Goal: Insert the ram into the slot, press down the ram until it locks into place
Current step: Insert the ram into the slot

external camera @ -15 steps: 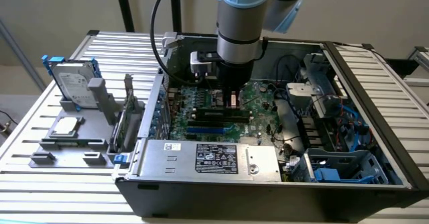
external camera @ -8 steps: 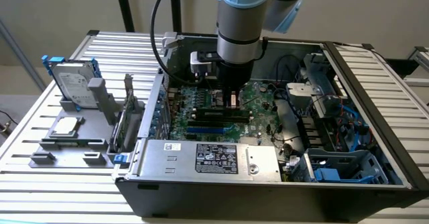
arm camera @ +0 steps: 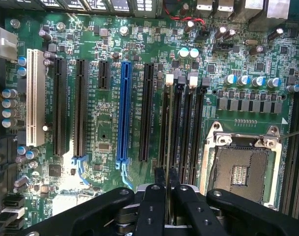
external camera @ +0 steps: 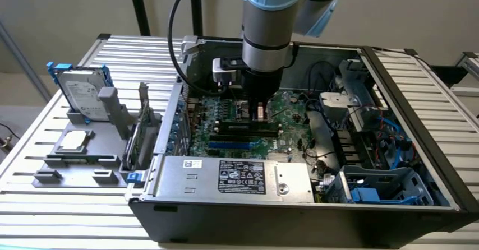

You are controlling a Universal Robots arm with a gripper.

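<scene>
Ram (arm camera: 169,142): one stick, seen edge-on in the wrist view as a thin line. Its long axis runs parallel to the memory sockets (arm camera: 188,132) and to the blue slot (arm camera: 123,113), and its far end points toward the sockets' end clips. It is clamped in the gripper (arm camera: 166,173), whose jaws are drawn together on it. It stands over the slot (arm camera: 163,118), the socket nearest the expansion slots. Whether it is seated cannot be told.

Counter (external camera: 67,205): one, made of pale ribbed metal slats, set before a plain light wall (external camera: 60,9).

Computer case (external camera: 299,222): one, black, lying open on the counter.

Robot arm (external camera: 262,31): one, grey and blue, reaching straight down into the case.

Motherboard (arm camera: 105,132): one, green, flat inside the case.

Power supply (external camera: 232,174): one silver box with a label, at the near edge of the case.

Grey holder (external camera: 75,166): one, on the counter at the exterior view's left, outside the case.

Hard drive (external camera: 81,93): one, upright in the grey holder.

Processor socket (arm camera: 240,169): one, metal-framed, just beside the memory sockets.

Memory sockets: four, black and parallel.

Expansion slots: six in all. One is white (arm camera: 35,98), one is blue, and four are black (arm camera: 58,108), one of them short.
</scene>
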